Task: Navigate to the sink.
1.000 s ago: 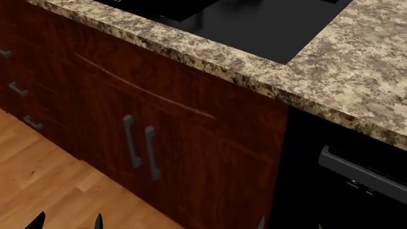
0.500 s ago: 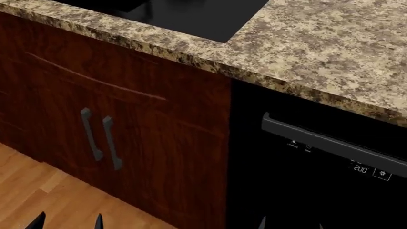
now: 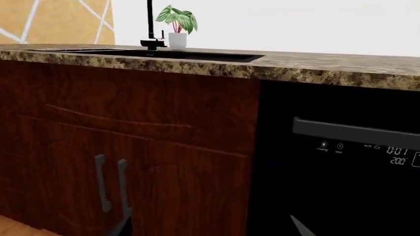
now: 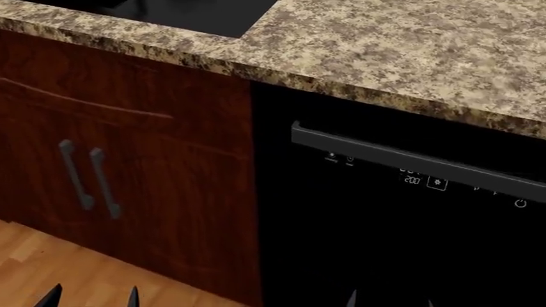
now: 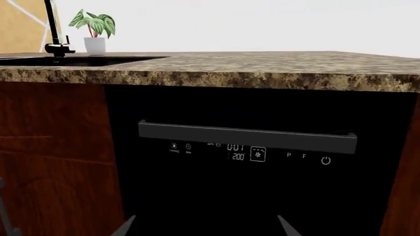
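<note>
The matte-black recessed sink (image 4: pixel 183 13) shows only as a corner at the top left of the head view, set in the speckled granite counter (image 4: pixel 401 51). Its rim also shows edge-on in the left wrist view (image 3: pixel 190 55) and the right wrist view (image 5: pixel 72 61), with a black faucet (image 3: pixel 150 24) behind it. My left gripper (image 4: pixel 92 299) is open and empty, low before the wooden cabinet doors. My right gripper (image 4: pixel 390 300) is open and empty, before the dishwasher. The drainboard end and the basin's edge are in view; the rack is out of view.
A black dishwasher front (image 4: pixel 384 230) with a bar handle (image 4: pixel 410 160) stands straight ahead under the counter. Dark red cabinet doors (image 4: pixel 137 166) with two grey handles (image 4: pixel 89 182) are left of it. A potted plant (image 3: pixel 176 24) stands behind the sink. Wood floor (image 4: pixel 51 262) lies at lower left.
The view has shifted right along the counter. The sink has slid toward the top left, and the dishwasher has come to the middle. The grippers keep their pose.
</note>
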`<state>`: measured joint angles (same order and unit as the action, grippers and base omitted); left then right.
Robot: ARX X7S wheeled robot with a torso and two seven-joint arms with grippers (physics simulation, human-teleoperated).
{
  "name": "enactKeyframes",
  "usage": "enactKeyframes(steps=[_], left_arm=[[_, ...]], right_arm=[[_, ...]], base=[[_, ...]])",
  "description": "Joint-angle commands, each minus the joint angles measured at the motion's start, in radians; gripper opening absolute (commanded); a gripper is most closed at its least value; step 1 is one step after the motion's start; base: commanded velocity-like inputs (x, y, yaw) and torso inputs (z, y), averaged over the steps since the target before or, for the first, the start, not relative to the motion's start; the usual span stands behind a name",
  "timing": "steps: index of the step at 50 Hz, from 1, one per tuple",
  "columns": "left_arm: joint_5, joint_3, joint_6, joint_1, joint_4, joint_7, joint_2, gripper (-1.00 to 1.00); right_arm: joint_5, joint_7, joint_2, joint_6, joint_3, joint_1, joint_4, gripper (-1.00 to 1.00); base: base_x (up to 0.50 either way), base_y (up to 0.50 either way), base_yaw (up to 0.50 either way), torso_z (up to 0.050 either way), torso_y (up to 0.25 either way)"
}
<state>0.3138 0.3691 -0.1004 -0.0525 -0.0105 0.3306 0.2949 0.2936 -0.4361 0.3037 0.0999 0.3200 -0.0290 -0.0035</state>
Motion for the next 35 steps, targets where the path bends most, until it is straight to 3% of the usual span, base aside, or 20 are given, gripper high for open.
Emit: enactKeyframes(steps=[1,35], left_arm=[[0.001,0.004,-0.002,-0.001,-0.002,0.003,0.000,1.00],[0.005,0.012,-0.007,-0.003,-0.003,0.010,0.006,1.00]], right_arm=[[0.002,-0.004,0.004,0.005,0.000,0.003,-0.004,1.00],[0.008,-0.009,0.007,0.011,0.007,0.000,0.001,1.00]], base=[[0.18,0.06,-0.36,0.000,0.000],[0.18,0.05,-0.38,0.000,0.000]])
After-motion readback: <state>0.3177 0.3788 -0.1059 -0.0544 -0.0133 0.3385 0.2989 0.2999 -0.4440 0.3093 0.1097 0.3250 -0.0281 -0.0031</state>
